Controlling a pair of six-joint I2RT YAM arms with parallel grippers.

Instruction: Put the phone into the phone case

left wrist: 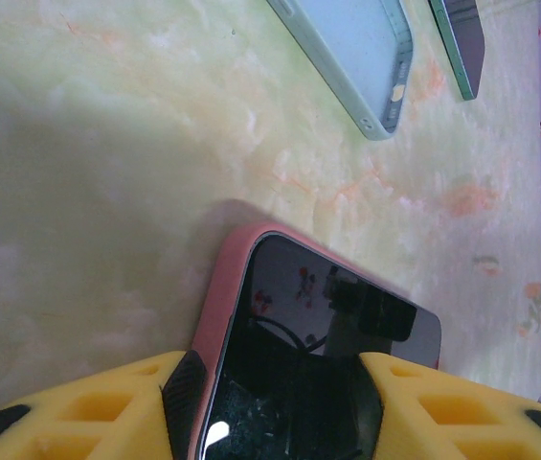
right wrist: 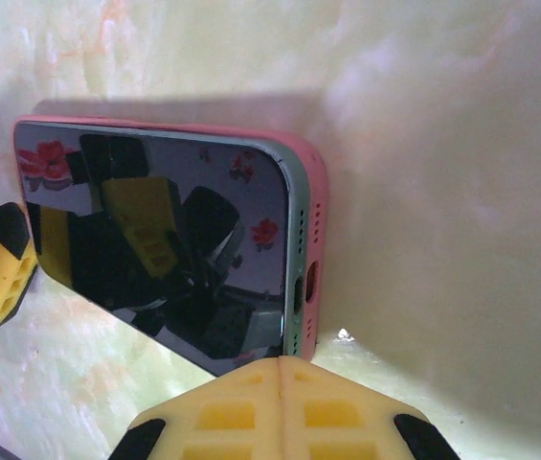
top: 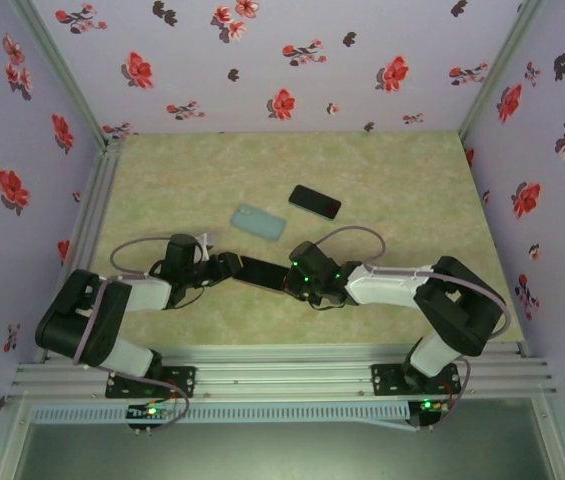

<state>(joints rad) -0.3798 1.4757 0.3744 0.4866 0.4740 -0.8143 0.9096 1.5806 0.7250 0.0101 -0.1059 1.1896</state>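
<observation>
A phone [top: 262, 271] with a dark screen lies in a pink phone case [left wrist: 218, 321] near the table's front middle. My left gripper [top: 230, 267] is half open at the phone's left end. The phone's mint-green bottom edge [right wrist: 294, 278] stands a little proud of the pink case [right wrist: 318, 216] at the port end. My right gripper [top: 292, 280] is shut, its fingers [right wrist: 251, 417] pressed together, and its tips [right wrist: 281, 369] touch that bottom corner of the phone.
A pale teal empty case [top: 259, 222] [left wrist: 351, 48] lies behind the pink-cased phone, and a second dark phone [top: 314, 201] [left wrist: 462, 38] sits further back right. Flowered walls surround the table on three sides.
</observation>
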